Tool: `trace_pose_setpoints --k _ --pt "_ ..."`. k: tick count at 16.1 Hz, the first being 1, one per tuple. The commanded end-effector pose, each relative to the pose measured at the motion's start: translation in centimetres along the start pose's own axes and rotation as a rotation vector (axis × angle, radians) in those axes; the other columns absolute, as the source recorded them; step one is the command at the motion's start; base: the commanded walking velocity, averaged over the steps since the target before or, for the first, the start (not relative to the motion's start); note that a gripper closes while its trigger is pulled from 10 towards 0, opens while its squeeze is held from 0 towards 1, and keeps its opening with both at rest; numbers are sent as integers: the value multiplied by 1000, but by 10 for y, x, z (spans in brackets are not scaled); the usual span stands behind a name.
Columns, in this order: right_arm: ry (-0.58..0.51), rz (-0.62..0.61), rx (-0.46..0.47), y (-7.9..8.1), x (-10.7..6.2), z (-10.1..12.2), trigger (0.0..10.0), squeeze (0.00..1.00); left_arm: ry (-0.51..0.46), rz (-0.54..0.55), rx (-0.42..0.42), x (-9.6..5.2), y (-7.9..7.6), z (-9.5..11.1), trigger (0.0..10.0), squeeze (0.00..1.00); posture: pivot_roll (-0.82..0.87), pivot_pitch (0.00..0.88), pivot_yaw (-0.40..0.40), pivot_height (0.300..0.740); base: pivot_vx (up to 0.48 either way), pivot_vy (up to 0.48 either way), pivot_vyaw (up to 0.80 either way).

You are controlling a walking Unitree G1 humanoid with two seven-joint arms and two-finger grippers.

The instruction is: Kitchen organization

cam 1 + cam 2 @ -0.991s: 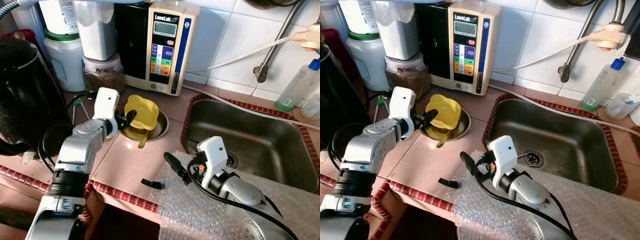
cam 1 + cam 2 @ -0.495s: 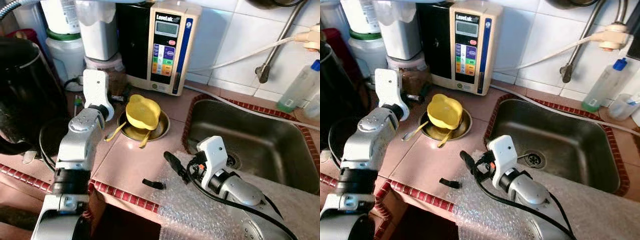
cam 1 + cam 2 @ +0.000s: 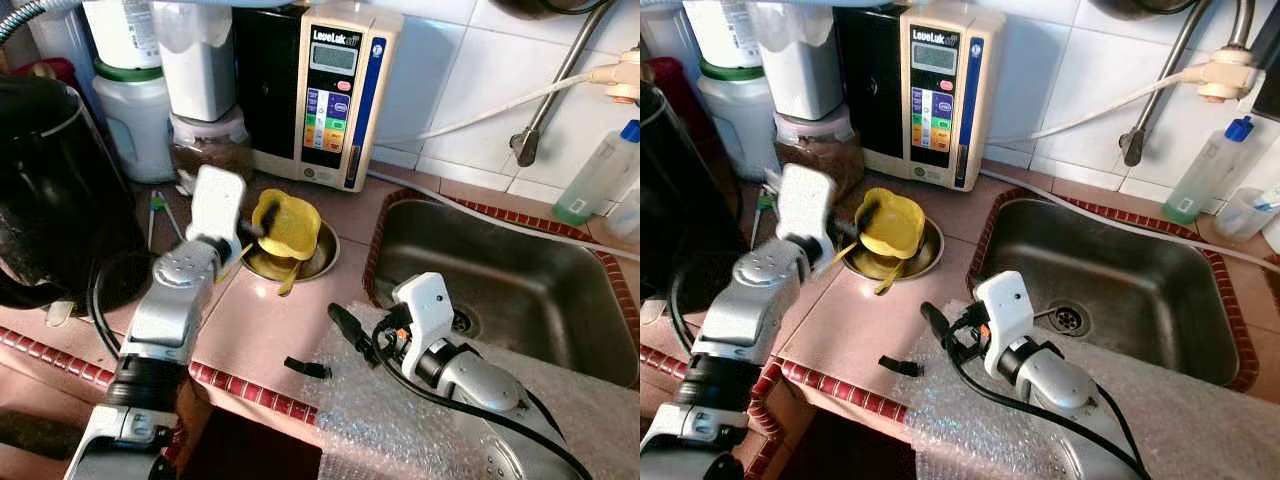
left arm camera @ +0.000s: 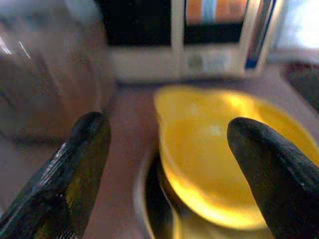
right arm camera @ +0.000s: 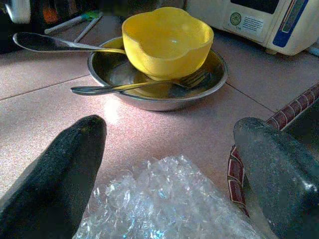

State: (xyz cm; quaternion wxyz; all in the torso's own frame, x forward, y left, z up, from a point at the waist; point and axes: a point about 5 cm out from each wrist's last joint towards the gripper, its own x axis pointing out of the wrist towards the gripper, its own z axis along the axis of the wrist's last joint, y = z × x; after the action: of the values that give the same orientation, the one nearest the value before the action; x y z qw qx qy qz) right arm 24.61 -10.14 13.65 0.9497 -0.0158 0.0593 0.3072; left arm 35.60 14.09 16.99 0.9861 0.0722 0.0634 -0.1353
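Now my left pincer (image 3: 252, 228), wide, straddles the bowl (image 3: 288, 222) rim; closing off-centre could tip it.

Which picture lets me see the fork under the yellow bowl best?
The right wrist view. There the fork lies sharp and whole across the metal dish, tines tucked beside the yellow bowl. In the eye views just its handle pokes over the dish's rim. The left wrist view is blurry, with the fork hard to make out.

Bright even indoor light, left wrist view blurred, glare on pink countertop (image 5: 114, 114), head views sharp
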Motion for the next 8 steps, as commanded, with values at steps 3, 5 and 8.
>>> trace_pose_setpoints --k 3,5,8 --pt "2 -6 -11 -1 0 0 10000 0 61 -27 -79 5 -8 3 10000 0 91 0 -52 740 0 0 0" --pt "6 -6 -11 -1 0 -1 10000 0 96 -44 -148 5 -12 8 10000 0 89 0 -54 740 0 0 0" --pt "9 -4 -15 -1 0 -1 10000 0 159 -45 -110 6 -9 4 9333 0 92 0 -53 740 0 0 0"
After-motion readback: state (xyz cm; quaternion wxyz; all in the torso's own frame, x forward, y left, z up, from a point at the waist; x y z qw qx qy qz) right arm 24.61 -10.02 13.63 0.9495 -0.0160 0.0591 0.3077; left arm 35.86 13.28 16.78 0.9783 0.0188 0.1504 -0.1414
